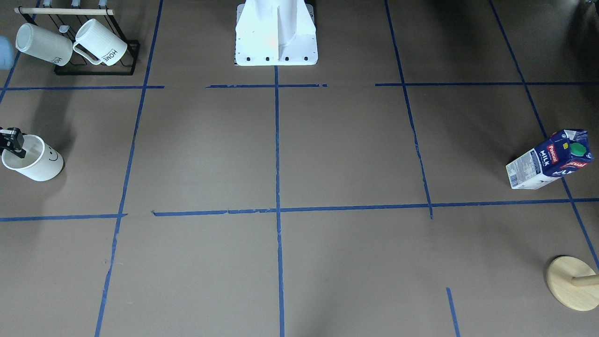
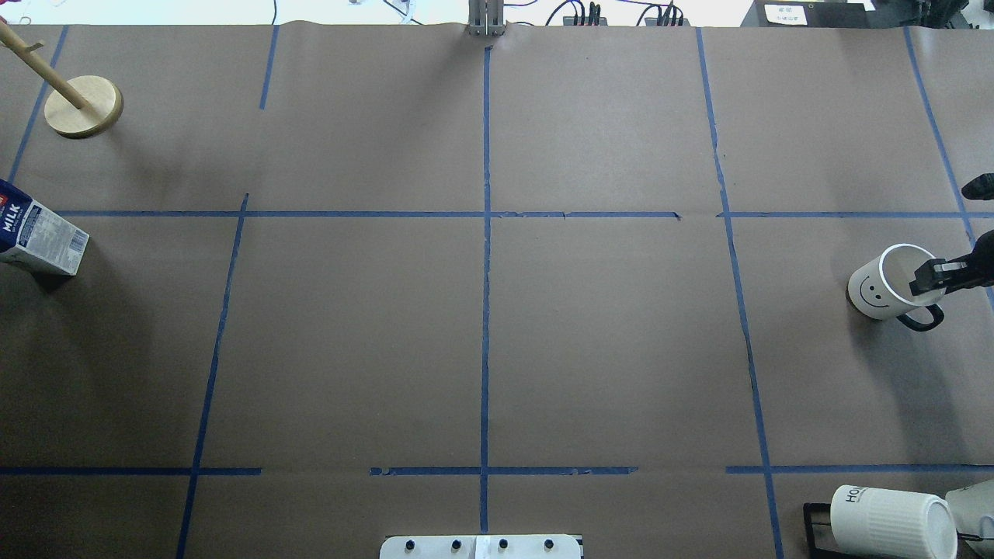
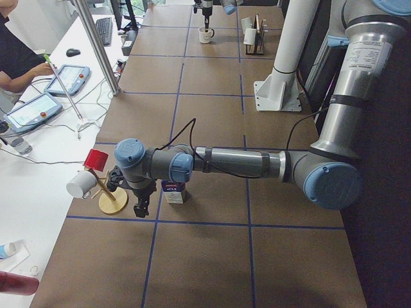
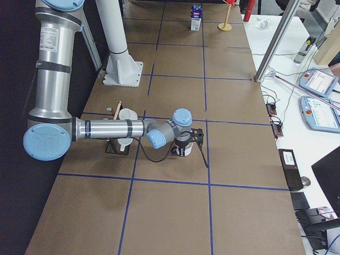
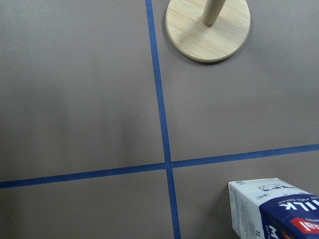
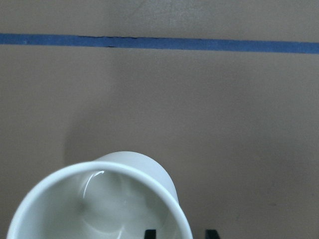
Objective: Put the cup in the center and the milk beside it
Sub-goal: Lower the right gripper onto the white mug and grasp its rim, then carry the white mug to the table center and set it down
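At 3 o'clock of the overhead view, close to the counter [image 2: 606, 349] edge: cup [image 2: 881, 289] upright, mouth up, smiley turned toward 9 o'clock, black handle [image 2: 924, 318] at 5 o'clock of its body. Well apart from the centre cross of blue tape [image 2: 485, 310], so not yet placed. Right hand [image 2: 929, 279] set over the rim on the handle side, reaching in from 3 o'clock, probably to take the wall rather than the small handle. Seen from the right wrist, fingertips [image 6: 149, 233] spread, one inside the mouth and one outside, straddling the wall with a gap on each side, pinching nothing. By the look of it, poised just ahead of closing on that wall.

At 9 o'clock of the same view: milk [image 2: 35, 241] upright at the opposite edge, wooden stand [image 2: 84, 106] at 12 o'clock of it. Probably waiting on the cup's placing at centre. Left hand [image 3: 144, 204] hanging just beside the milk, at its 9 o'clock in the exterior left view. Contact doubtful, with the milk only in the 5 o'clock corner of the left wrist view. Spread or pressed together: cannot tell from that side view.
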`<action>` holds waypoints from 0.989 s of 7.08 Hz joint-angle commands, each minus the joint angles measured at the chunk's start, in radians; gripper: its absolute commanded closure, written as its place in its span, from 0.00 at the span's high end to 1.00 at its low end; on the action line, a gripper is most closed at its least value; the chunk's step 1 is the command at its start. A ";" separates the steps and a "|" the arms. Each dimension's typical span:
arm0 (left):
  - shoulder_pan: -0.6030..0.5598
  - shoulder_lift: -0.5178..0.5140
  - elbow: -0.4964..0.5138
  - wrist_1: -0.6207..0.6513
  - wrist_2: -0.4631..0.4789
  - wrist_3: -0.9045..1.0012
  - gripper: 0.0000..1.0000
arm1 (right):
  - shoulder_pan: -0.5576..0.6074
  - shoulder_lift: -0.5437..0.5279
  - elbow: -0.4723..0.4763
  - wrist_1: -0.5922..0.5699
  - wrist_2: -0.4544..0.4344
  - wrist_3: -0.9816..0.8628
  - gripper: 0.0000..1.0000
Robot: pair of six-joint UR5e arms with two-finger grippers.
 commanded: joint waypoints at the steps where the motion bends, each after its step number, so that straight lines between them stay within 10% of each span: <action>1: -0.001 0.001 -0.002 -0.001 -0.005 0.000 1.00 | -0.038 0.008 0.136 -0.010 0.021 0.027 0.00; 4: 0.000 0.002 0.004 -0.002 -0.032 0.003 1.00 | -0.339 0.449 0.200 -0.176 -0.012 0.619 0.00; 7: -0.001 0.002 0.003 -0.002 -0.032 0.002 1.00 | -0.460 0.921 -0.151 -0.324 -0.215 0.840 0.00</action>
